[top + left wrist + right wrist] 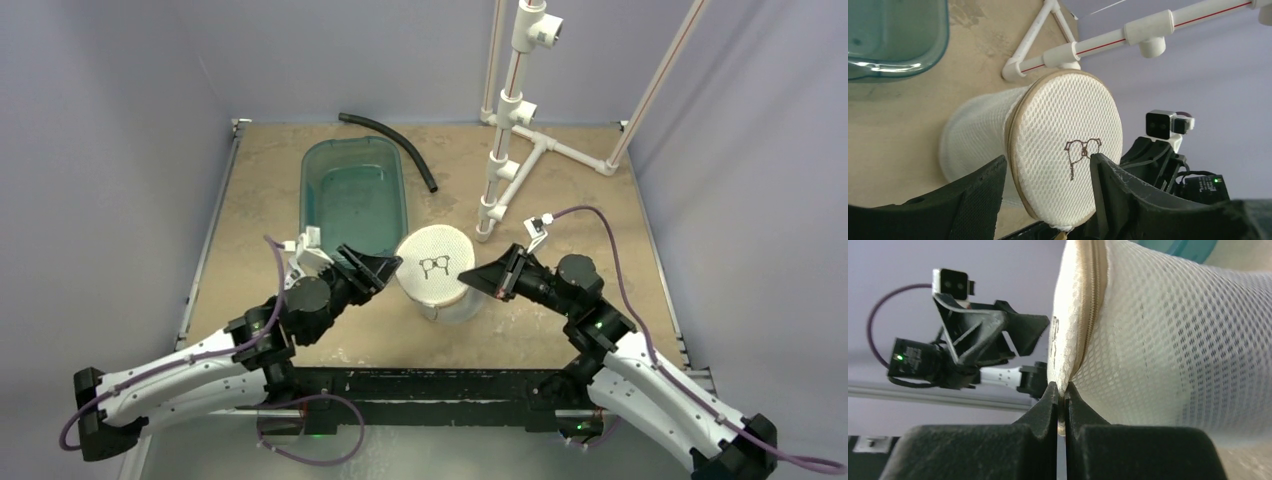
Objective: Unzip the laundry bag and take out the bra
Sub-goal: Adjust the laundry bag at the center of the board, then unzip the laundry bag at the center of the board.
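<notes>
Sandy-brown tabletop (270, 180), closed in by pale violet walls, fills the overhead view. Near its middle stands the small white drum-shaped mesh laundry bag (438, 268), with a black bra outline on its flat round top. At its 11 o'clock sits a teal plastic tub (305, 190), and at 1 o'clock a white pipe stand (510, 130). Both arms reach in with bent elbows. The left gripper (390, 266) is at the bag's 9 o'clock, the right gripper (470, 276) at its 3 o'clock.

From the left wrist, the two dark fingers (978, 200) stand spread, straddling the lid's edge at 6 o'clock. Whether they touch it I cannot tell.

From the right wrist, the fingertips (1045, 407) are pressed together at 6 o'clock, pinching the bag's rim just below its beige zip seam (1093, 300).
</notes>
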### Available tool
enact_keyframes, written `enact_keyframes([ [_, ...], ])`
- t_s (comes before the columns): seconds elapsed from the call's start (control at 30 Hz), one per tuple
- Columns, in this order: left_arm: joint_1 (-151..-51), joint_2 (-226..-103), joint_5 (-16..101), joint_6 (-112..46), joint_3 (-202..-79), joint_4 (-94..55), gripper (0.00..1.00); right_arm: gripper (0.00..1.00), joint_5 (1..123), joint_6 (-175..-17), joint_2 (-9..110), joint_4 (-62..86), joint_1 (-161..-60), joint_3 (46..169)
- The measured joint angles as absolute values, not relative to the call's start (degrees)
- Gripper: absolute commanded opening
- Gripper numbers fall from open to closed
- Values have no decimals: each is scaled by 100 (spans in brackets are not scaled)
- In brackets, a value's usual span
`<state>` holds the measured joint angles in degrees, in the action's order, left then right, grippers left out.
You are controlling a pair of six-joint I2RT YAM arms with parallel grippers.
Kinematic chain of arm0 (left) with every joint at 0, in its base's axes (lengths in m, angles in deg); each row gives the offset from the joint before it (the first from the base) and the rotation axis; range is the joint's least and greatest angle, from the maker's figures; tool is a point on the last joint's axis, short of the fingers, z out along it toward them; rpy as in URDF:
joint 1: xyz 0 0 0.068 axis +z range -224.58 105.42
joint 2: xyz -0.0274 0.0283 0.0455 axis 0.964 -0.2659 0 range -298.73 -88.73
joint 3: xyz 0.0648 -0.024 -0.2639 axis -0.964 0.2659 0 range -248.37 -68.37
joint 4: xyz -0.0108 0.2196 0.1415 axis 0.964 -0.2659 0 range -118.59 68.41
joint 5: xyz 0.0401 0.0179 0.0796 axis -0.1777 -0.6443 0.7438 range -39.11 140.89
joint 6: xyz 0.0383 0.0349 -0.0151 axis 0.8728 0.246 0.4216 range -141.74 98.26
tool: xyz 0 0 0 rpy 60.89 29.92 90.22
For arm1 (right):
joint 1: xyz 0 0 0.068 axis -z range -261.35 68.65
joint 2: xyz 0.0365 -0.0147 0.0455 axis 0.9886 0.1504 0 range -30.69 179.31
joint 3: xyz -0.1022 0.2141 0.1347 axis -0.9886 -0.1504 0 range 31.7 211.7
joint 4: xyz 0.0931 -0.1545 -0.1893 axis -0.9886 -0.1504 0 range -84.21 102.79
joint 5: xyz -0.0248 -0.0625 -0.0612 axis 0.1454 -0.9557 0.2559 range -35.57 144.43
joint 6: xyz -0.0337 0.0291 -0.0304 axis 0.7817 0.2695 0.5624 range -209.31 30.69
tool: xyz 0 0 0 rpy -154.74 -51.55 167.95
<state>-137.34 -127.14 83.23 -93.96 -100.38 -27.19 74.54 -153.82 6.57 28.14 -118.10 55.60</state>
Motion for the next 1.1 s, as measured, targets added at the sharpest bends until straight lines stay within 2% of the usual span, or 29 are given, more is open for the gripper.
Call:
enact_keyframes([
  [0.03,-13734,-12568,8351,-9396,-10053,-2929,70,0,7489,-15170,591,2493,-11810,5691],
  [0.07,-13734,-12421,8375,-9396,-10082,-3185,80,0,7500,-15032,561,2312,-11810,5752],
  [0.1,-13734,-12281,8397,-9396,-10110,-3432,85,0,7524,-14873,550,2080,-11810,5798],
  [0.23,-13734,-11927,8351,-9460,-10154,-4162,91,0,7693,-14409,613,1326,-11810,5798],
  [0.37,-13734,-12080,7844,-9460,-10121,-4381,91,0,7813,-14379,583,1424,-11810,5523],
  [0.57,-13734,-12401,7130,-9521,-9625,-3996,93,0,7837,-14986,231,2410,-11810,4548],
  [0.87,-13734,-12128,7029,-10037,-9345,-3688,91,0,7664,-15869,73,3466,-11812,4056],
  [1.0,-13734,-12209,6909,-10332,-8976,-3364,87,0,7616,-16081,351,3813,-11812,4056],
  [1.1,-13734,-12609,6837,-10339,-8998,-3285,81,0,7577,-16116,506,3868,-11812,4056],
])
